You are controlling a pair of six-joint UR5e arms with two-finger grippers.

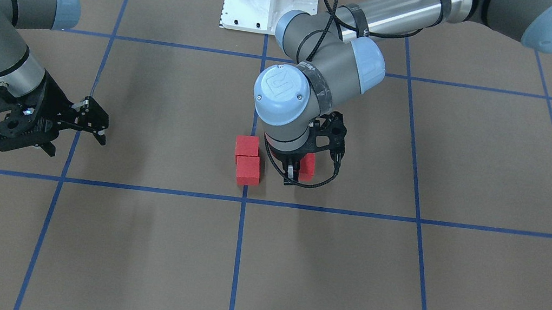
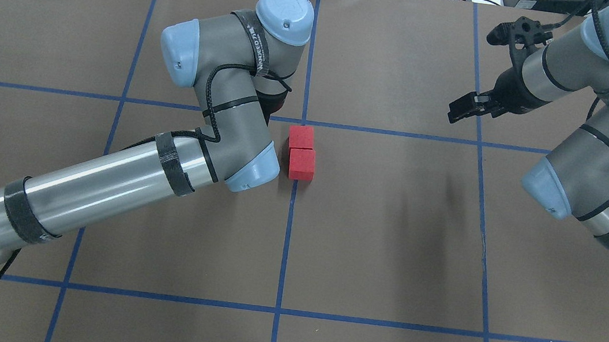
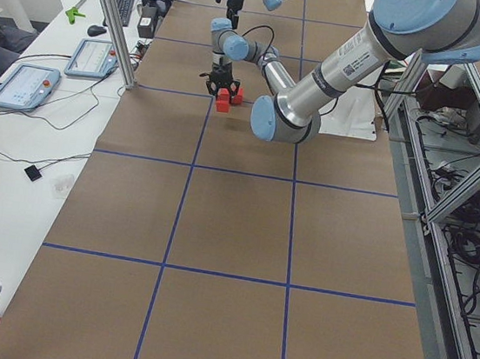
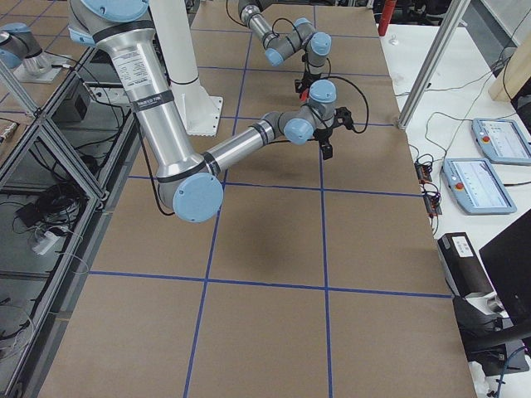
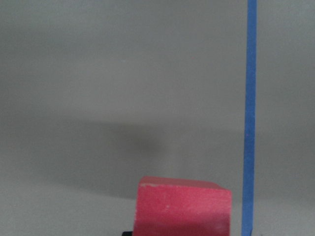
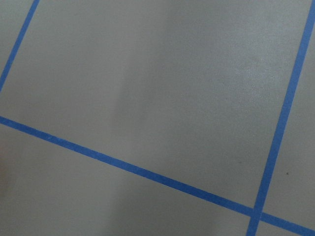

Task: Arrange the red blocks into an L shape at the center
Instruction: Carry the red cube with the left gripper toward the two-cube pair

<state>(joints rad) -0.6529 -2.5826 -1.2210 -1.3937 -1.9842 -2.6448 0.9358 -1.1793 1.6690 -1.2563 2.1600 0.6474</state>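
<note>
Just beside the center (image 2: 303, 121), two red blocks (image 2: 302, 153) touch in line; left gripper (image 1: 300, 172) jaws grasp the third block (image 1: 308, 166) (near the pair, not touching); right gripper (image 1: 78, 141) jaws released, well apart

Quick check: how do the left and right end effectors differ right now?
The left end effector points straight down beside the center crossing; the right end effector does too, well off to one side. The left is closed on a red block; the right is open and empty. Both are black two-finger units.
</note>
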